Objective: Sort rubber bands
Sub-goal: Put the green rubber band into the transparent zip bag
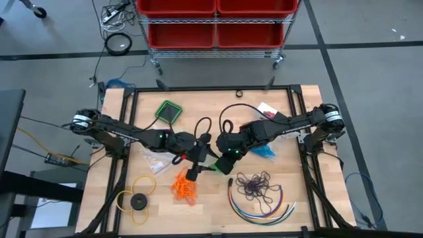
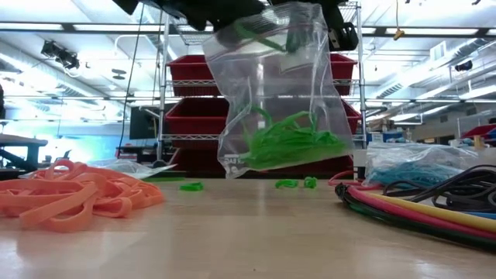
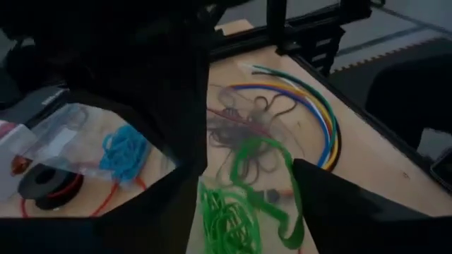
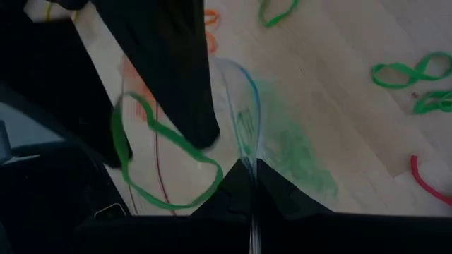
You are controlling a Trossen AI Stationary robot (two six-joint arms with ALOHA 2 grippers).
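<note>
**Bagging green bands: spill risk**

Red bins [image 2: 209, 116] on a rack back the wooden table [image 1: 297, 165]. Right gripper [image 4: 252, 185] is clamped on the bag [image 2: 271, 93] rim, holding it above the table. Left gripper [image 3: 244, 204] stands spread at the mouth; one green band [image 4: 164, 156] hangs there and may fall outside. Three strays [image 2: 287, 184] lie below.

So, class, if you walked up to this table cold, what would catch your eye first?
A clear plastic bag half full of green rubber bands hangs above mid-table, pinched shut at its rim by the right gripper. The left gripper stands open at the bag's mouth, beside a loose green loop. An orange pile lies on the wood nearby.
</note>
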